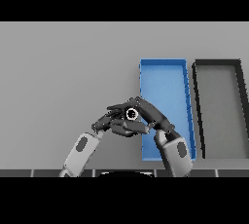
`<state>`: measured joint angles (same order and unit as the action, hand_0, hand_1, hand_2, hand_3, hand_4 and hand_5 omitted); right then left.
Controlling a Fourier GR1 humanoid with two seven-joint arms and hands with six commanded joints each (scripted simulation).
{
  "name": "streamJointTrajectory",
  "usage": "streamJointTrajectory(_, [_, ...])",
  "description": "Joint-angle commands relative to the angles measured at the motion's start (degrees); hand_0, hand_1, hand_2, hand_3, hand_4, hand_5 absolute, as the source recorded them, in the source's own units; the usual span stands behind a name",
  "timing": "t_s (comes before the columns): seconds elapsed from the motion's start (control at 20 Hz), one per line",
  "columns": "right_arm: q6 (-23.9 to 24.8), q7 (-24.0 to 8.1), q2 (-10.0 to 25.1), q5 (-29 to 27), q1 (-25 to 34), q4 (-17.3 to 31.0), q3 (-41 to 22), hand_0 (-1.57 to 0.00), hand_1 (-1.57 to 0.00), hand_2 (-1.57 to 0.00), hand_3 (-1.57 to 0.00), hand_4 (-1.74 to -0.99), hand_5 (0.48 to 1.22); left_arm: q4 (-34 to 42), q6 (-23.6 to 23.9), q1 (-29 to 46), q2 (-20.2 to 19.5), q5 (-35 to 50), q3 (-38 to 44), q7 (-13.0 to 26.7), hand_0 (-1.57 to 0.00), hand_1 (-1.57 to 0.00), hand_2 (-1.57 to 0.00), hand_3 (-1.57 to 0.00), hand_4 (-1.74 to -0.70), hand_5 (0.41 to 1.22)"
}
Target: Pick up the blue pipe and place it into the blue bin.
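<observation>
The pipe (132, 114) shows only end-on, as a small pale ring with a dark bore; its body is hidden by fingers. My right hand (151, 116) comes in from the lower right and is curled round it, just over the left wall of the blue bin (165, 72). My left hand (104, 121) lies close on the pipe's left with relaxed fingers, its fingertips overlapping those of the right hand. The bin is a long blue tray running away from me, and its floor shows bare in the far half.
A dark grey bin (219, 64) of the same shape stands right beside the blue one. The grey table (63, 72) spreads to the left and far side.
</observation>
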<state>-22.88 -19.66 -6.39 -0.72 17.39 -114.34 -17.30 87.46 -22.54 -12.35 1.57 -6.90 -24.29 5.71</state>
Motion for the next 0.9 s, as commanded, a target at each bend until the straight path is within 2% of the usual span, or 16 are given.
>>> streamJointTrajectory(0.0, [-0.1,-1.6,-0.4,-1.8,0.9,-0.6,1.0,-1.57,-1.57,-1.57,-1.57,-1.495,1.221,0.4,-0.1,0.5,-0.3,0.0,-0.2,-0.1,-0.02,-0.01,-0.01,-0.01,-0.97,0.512])
streamJointTrajectory(0.15, [1.5,-8.2,-1.3,-8.7,4.7,-2.8,4.8,-1.57,-1.57,-1.57,-1.57,-1.494,1.221,0.3,0.3,0.2,0.0,-0.2,-0.1,1.6,-0.01,-0.01,-0.01,-0.01,-0.97,0.489])
streamJointTrajectory(0.3, [5.5,-14.2,0.1,-15.7,13.4,-3.9,11.0,-1.57,-1.57,-1.57,-1.57,-1.496,1.221,1.2,0.3,1.1,-0.7,-0.7,-0.5,0.9,0.0,0.0,0.0,0.0,-0.96,0.475])
streamJointTrajectory(0.4, [8.8,-14.9,3.4,-19.6,19.5,-2.8,15.9,-1.57,-1.57,-1.57,-1.57,-1.497,1.221,0.7,0.5,0.4,-0.4,-1.0,-0.4,1.7,0.0,0.0,0.0,0.0,-0.95,0.474])
streamJointTrajectory(0.45, [10.6,-14.9,4.8,-20.0,22.0,-2.3,18.5,-1.57,-1.57,-1.57,-1.57,-1.497,1.221,0.9,0.2,0.9,-0.7,-1.1,-0.7,0.8,0.0,0.0,0.0,0.0,-0.95,0.473])
streamJointTrajectory(0.5, [12.3,-15.0,6.3,-19.9,24.0,-1.5,20.7,-1.57,-1.57,-1.57,-1.57,-1.497,1.221,1.6,-0.1,1.5,-1.3,-0.9,-0.8,-0.5,0.0,0.0,0.0,0.0,-0.95,0.471])
streamJointTrajectory(0.6, [13.5,-14.8,9.7,-18.2,26.8,0.4,24.8,-1.57,-1.57,-1.57,-1.57,-1.498,1.221,2.6,0.0,1.2,-1.5,-0.6,-0.4,0.2,0.0,0.0,0.0,0.0,-0.95,0.466])
streamJointTrajectory(0.7, [13.1,-15.2,12.0,-17.1,26.8,1.9,27.8,-1.57,-1.57,-1.57,-1.57,-1.498,1.221,3.3,-0.1,1.5,-2.1,-0.1,0.0,0.9,0.0,0.0,0.0,0.0,-0.95,0.468])
streamJointTrajectory(0.85, [13.0,-15.3,13.9,-14.8,23.5,3.9,31.7,-1.57,-1.57,-1.57,-1.57,-1.499,1.221,4.5,0.4,2.4,-2.0,-0.2,-0.3,1.0,0.0,0.0,0.0,0.0,-0.95,0.474])
